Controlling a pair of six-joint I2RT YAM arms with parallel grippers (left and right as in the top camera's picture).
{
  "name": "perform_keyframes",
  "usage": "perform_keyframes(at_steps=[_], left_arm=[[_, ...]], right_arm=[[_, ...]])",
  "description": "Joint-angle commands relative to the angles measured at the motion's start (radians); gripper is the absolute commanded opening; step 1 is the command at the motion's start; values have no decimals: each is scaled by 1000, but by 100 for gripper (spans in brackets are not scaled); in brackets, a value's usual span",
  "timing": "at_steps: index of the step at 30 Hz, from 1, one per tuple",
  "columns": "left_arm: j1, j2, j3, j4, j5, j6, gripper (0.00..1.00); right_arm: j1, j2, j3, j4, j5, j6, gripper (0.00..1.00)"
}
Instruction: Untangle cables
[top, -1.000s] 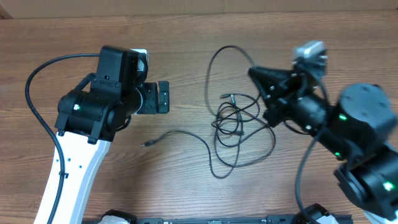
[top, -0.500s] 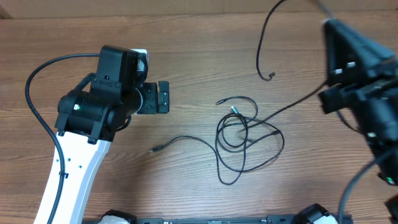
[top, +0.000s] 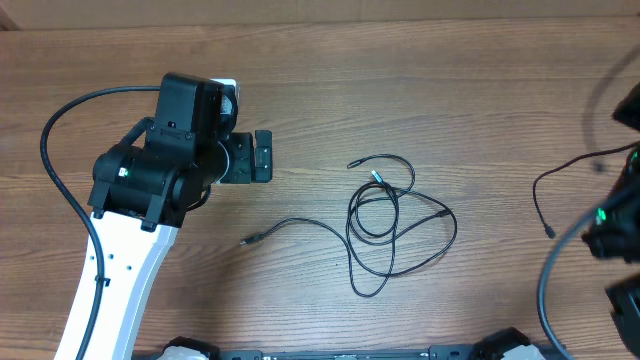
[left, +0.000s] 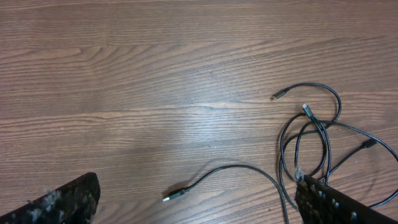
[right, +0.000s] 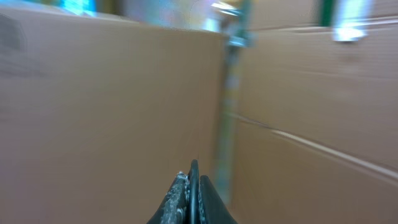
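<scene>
Overhead view: the wooden table (top: 450, 80) carries the cable bundle (top: 390, 200) slightly right of the frame's centre, lying flat in several overlapping loops. One strand trails out of the loops toward the lower left and ends in a small plug (top: 246, 240), which lies apart from the bundle. Two further short ends with plugs sit at the top of the loops. A separate cable (top: 536, 195) shows near the right edge of the frame as a thin curved strand, well apart from the bundle, running up and right toward the frame edge beside the right arm (top: 615, 225). Its far end passes out of view. The left gripper (top: 262, 156) sits left of centre, apart from the bundle. Its jaws are spread wide and it grasps nothing. Left wrist view: both of its fingers (left: 62, 202) appear only at the bottom corners of the frame, with bare table and the trailing plug between them, and the bundle at the right side of the frame. Neither finger touches a cable. The right gripper (right: 194, 186) cannot be made out in the overhead frame. Right wrist view: its jaws are clenched together at the bottom centre, pointed at blurred cardboard (right: 93, 112). Whether a cable is pinched between them cannot be told.
</scene>
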Motion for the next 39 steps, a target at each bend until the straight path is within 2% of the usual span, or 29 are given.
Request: perform_keyframes(at_steps=[1, 6, 10, 14, 16, 20, 24, 25, 30, 35, 39], left_arm=[[4, 3, 20, 1, 11, 20, 100], [4, 3, 20, 1, 11, 20, 100], [4, 3, 20, 1, 11, 20, 100], [4, 3, 20, 1, 11, 20, 99], [4, 3, 20, 1, 11, 20, 100], [4, 3, 20, 2, 11, 20, 100], [4, 3, 20, 1, 11, 20, 100], [4, 3, 20, 1, 11, 20, 100], [4, 3, 20, 1, 11, 20, 100], [4, 3, 20, 1, 11, 20, 100], [4, 3, 20, 2, 11, 20, 100]], right_arm=[[-113, 26, 15, -5, 158, -66, 4], [-330, 74, 14, -50, 158, -13, 4], [-518, 131, 14, -142, 152, 112, 4], [-698, 196, 14, -294, 96, 349, 4], [-797, 232, 14, -408, -15, 515, 4], [-956, 285, 14, -542, -259, 714, 4], [-1134, 361, 7, -593, -501, 760, 4], [-1203, 402, 7, -603, -615, 781, 4], [-1347, 510, 7, -610, -907, 782, 4], [-1437, 598, 6, -633, -1027, 792, 4], [-1508, 655, 6, -663, -1035, 893, 4]])
